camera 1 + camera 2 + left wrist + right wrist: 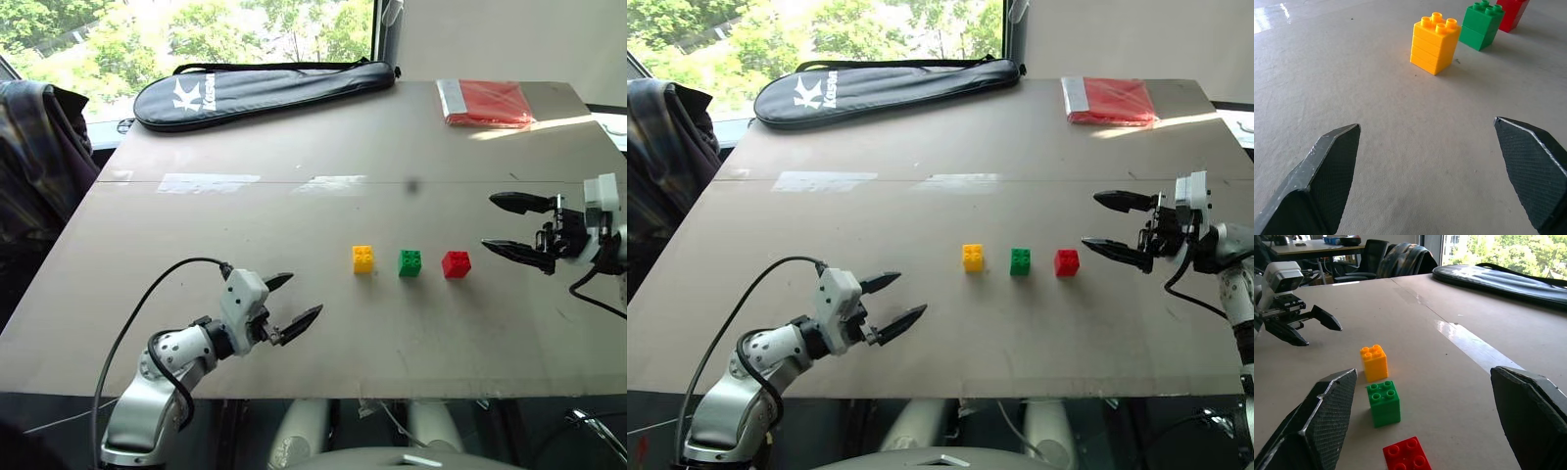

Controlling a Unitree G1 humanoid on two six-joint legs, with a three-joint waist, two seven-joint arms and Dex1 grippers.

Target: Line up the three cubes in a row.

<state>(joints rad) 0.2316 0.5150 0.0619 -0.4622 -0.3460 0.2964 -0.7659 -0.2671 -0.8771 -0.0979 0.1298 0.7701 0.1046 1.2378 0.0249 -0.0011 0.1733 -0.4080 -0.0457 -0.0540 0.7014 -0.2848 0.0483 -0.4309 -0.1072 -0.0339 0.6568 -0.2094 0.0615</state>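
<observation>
**Three cubes seen in a row; the job looked done**

The yellow cube (362, 258), the green cube (409, 262) and the red cube (456, 264) were found on the table (294, 206), a bit nearer the front edge than the middle. They were set side by side in one line, with small gaps left between them. None was touched by another. All three were stood upright, studs on top.

The left gripper (292, 305) was held open, with nothing in it, well apart from the yellow cube. The right gripper (516, 227) was held open too, with nothing in it, near the red cube but not touching it.

The row looked nearly straight and the gaps looked about even. So the task was judged to be finished, or as good as finished. At most, a tiny nudge might be wanted.

A black bag (260, 90) and a red packet (485, 102) were left at the far side of the table.
</observation>
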